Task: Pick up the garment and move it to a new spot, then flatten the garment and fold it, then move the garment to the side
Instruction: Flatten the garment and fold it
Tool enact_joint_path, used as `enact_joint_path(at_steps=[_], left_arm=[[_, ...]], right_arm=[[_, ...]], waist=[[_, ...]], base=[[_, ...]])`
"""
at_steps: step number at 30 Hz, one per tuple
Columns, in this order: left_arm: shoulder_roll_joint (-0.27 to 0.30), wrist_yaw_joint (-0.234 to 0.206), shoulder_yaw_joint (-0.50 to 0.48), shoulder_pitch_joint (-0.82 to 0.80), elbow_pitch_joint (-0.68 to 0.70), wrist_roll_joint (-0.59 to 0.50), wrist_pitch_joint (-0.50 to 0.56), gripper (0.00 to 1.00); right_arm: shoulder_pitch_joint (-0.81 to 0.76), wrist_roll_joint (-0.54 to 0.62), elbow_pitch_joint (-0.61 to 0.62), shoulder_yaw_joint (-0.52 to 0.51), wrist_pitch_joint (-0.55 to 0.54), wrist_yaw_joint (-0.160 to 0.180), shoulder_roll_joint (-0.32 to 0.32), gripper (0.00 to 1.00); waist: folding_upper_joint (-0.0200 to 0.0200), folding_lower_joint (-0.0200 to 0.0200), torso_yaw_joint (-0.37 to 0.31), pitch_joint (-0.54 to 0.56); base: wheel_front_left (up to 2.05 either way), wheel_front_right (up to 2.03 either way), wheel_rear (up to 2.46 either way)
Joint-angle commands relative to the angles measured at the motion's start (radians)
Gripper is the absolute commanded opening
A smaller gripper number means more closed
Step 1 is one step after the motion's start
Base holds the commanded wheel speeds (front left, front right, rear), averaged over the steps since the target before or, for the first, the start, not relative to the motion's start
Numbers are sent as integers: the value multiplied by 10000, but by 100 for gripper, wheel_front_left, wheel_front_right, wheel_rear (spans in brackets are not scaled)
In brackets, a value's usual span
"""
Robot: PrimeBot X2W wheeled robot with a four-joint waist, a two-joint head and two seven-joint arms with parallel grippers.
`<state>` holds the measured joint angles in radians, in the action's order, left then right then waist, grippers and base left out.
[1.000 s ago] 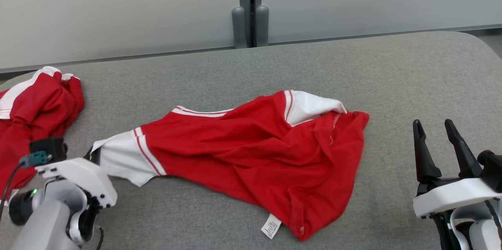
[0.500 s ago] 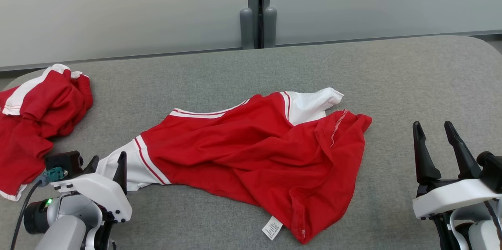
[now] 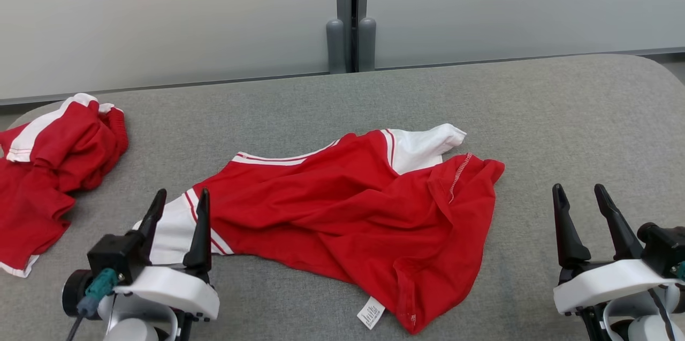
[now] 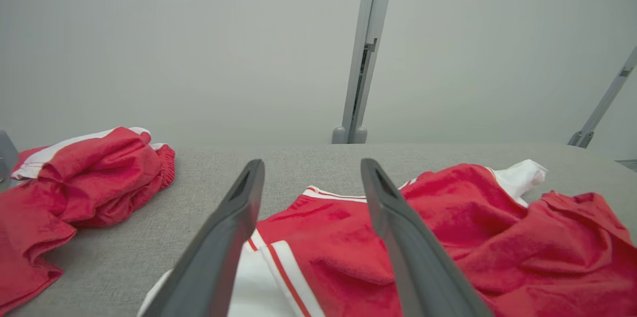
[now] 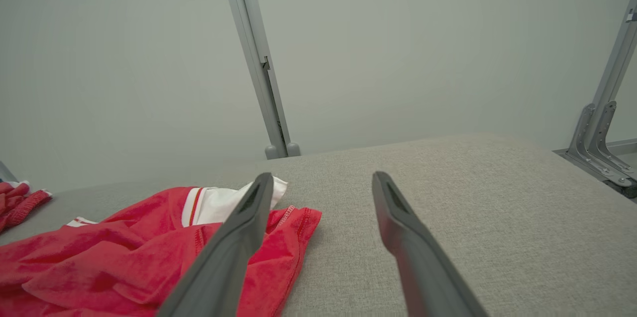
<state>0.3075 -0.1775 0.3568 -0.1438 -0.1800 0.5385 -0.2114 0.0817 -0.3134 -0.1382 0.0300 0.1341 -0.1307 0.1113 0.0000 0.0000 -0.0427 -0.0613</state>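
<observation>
Left gripper (image 3: 182, 191), jaws apart, is hovering over the sleeve (image 3: 172, 226) of the crumpled garment (image 3: 348, 207); pinching several layers risks bunching it

Two red and white garments lie on one grey counter (image 3: 535, 111): one garment (image 3: 342, 202) in the middle and a second garment (image 3: 48, 164) bunched at the left edge. The middle one carries one white label (image 3: 370, 313). There are two claws, the left claw (image 3: 182, 192) and the right claw (image 3: 577, 187), each with two dark fingers (image 3: 202, 228), so four fingers in all. Behind the counter stand two pale wall panels (image 3: 160, 14), and two short grey posts (image 3: 334, 46) sit at the seam between them.
</observation>
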Motion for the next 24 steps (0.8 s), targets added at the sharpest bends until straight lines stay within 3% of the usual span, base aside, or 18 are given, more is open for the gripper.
enact_joint_path(at_steps=[1,10,17,24], left_arm=[[7,-79,9,145,68,-93,-125,100],[-329,79,250,264,85,-7,-273,100],[-530,287,470,-136,-168,-23,-306,100],[-648,349,496,-237,-371,34,-368,100]], right_arm=[[-84,-38,-35,2,55,-2,46,100],[332,-87,-244,714,-321,-2,39,100],[1259,-414,-1736,1945,-1352,-2,182,100],[1826,-684,-2975,2388,-2539,-2,202,100]], waist=[[0,0,61,16],[0,0,339,30],[0,0,768,-146],[0,0,1102,-197]], base=[[0,0,0],[0,0,0],[0,0,0],[0,0,0]])
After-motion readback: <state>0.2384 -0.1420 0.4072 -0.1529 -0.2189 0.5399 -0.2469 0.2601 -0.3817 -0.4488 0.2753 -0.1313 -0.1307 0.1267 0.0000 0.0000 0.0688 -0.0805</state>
